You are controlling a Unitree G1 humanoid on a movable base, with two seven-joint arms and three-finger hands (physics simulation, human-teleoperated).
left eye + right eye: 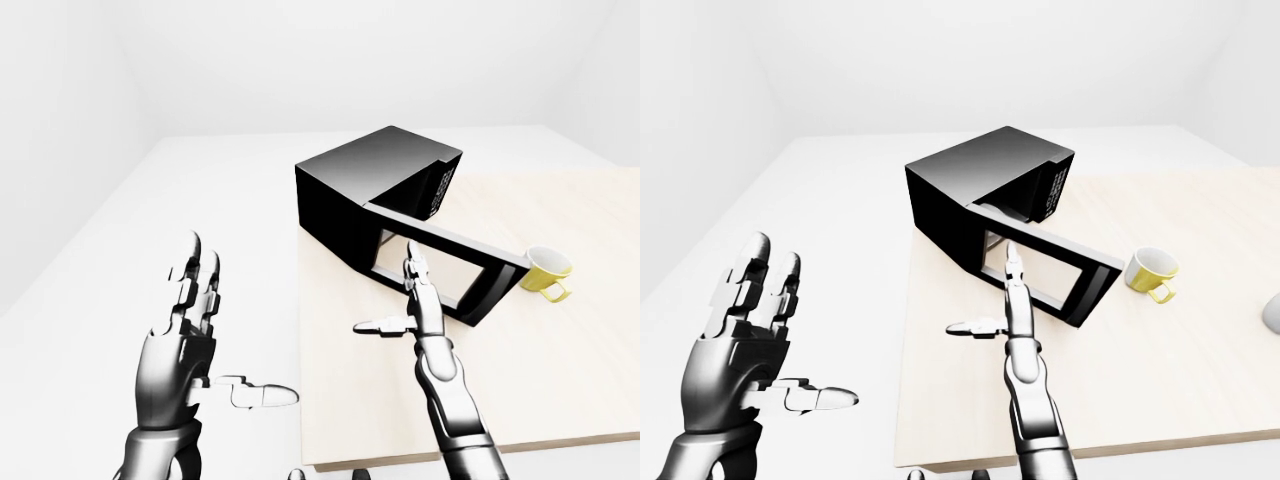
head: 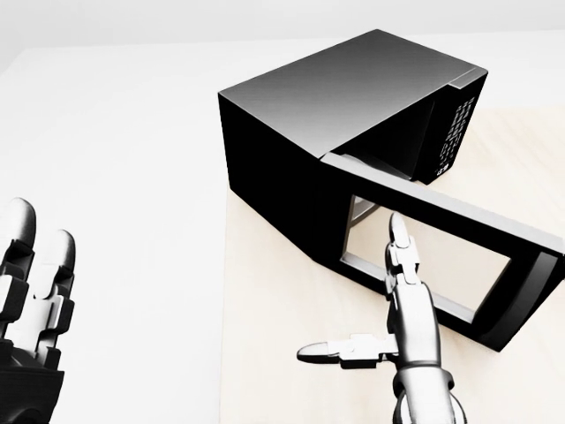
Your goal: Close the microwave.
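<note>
Microwave (image 2: 353,106) black, long axis toward 2 o'clock; door (image 2: 441,256) swung open toward 4 o'clock. Right hand (image 2: 402,309) spread, fingertips at door.

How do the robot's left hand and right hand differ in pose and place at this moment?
The left hand is raised over the white floor, left of the pale wooden table, far from everything. The right hand reaches over the table, its fingertips at the open door of the black box-shaped microwave. Both hands are open and empty.
</note>
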